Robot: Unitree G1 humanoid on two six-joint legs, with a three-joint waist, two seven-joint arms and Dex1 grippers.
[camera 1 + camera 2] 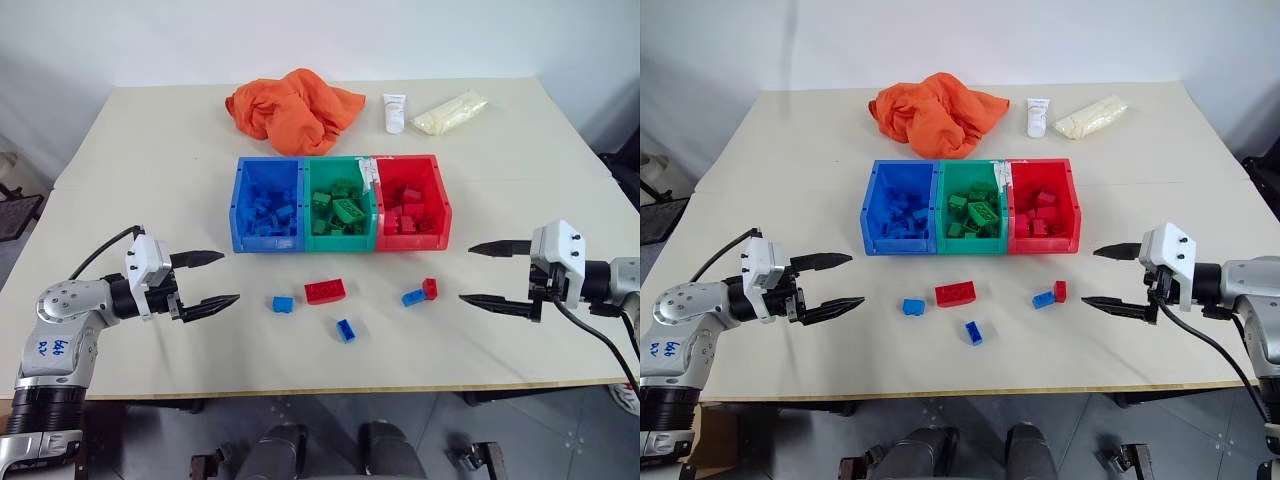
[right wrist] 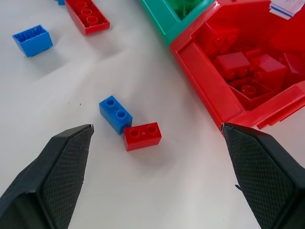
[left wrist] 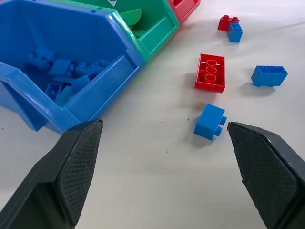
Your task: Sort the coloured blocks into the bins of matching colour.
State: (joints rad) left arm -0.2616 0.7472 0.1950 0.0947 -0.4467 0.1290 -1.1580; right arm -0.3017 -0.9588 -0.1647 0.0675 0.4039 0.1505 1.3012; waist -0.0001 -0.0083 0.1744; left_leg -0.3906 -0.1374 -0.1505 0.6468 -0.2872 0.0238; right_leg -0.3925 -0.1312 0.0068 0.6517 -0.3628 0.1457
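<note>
While both arms hang low over the pale tabletop (image 1: 150, 150), the left gripper (image 1: 212, 279) sits at the lower left of the head view with its two black fingers spread wide apart and nothing between them. Just right of it, in the lower middle, lies a small blue studded plastic brick (image 1: 283, 304), then the longer red rectangular brick (image 1: 325, 291) beside it, and a second small blue brick (image 1: 346, 330) a little lower. Above these, at the centre of the frame, stand the three joined square plastic bins: the blue bin (image 1: 237, 205) on the left holding blue bricks, the green bin (image 1: 340, 171) in the middle holding green ones, the red bin (image 1: 440, 200) on the right holding red ones. Below the red bin a third small blue brick (image 1: 412, 297) touches a small red brick (image 1: 430, 288). At the lower right the right gripper (image 1: 481, 273) also has its black fingers wide apart, gripping nothing. Along the upper middle lie a crumpled orange cloth (image 1: 292, 108), a white tube (image 1: 395, 111) and a pale yellow bag (image 1: 450, 111)
</note>
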